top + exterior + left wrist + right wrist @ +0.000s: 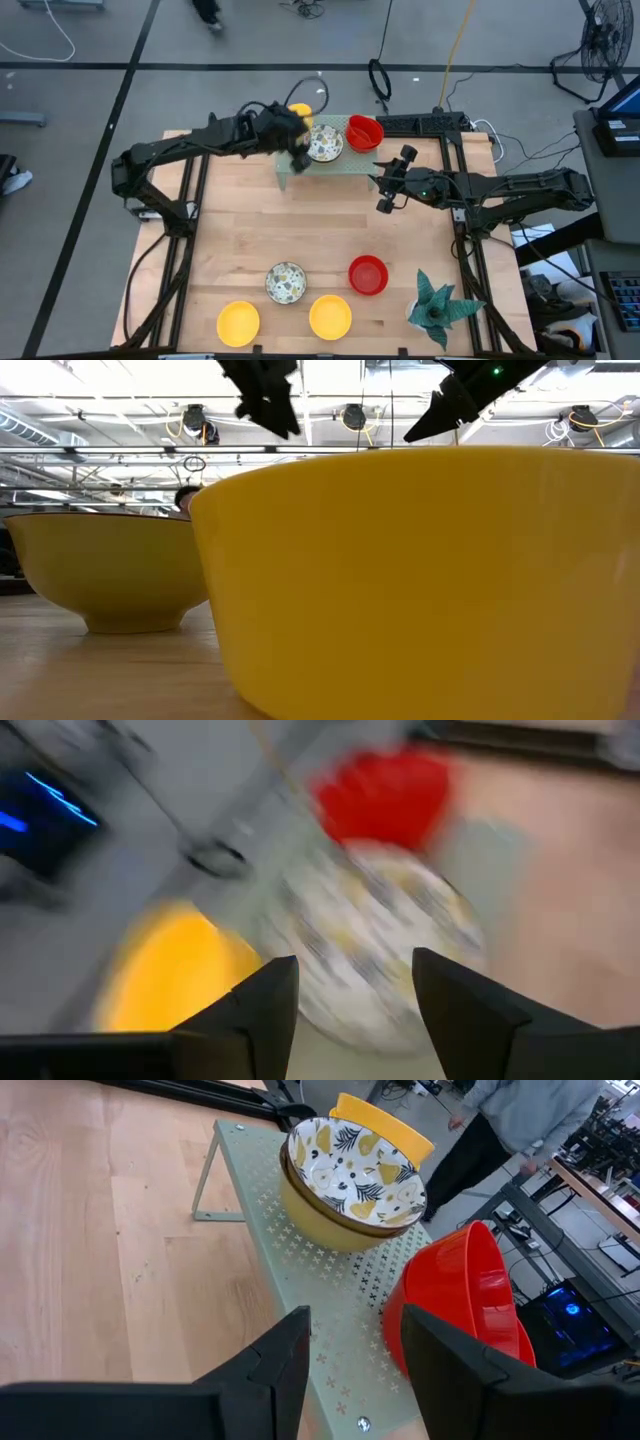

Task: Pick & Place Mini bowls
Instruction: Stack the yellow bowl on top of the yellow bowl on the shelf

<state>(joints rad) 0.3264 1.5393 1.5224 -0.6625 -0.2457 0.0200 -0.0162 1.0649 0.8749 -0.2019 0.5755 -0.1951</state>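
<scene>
A pale green perforated rack (pixel 345 165) stands at the table's far edge. On it sit a speckled mini bowl (pixel 325 143), nested in a yellow one (pixel 310 1220), a tilted yellow bowl (pixel 298 112) and two nested red bowls (pixel 363 132) leaning at the rack's right end. My left gripper (pixel 300 155) is open beside the speckled bowl (pixel 380 940) and touches nothing that I can see. My right gripper (pixel 388 182) is open, hovering just right of the rack (pixel 330 1330). Near the front edge rest a speckled bowl (pixel 286 282), a red bowl (pixel 368 275) and two yellow bowls (pixel 238 323) (pixel 330 316).
A green spiky plant (pixel 438 305) stands at the near right corner. The middle of the wooden table (pixel 300 225) is bare. In the low view a yellow bowl (pixel 420 580) fills the foreground. A person (pixel 520 1110) stands beyond the far edge.
</scene>
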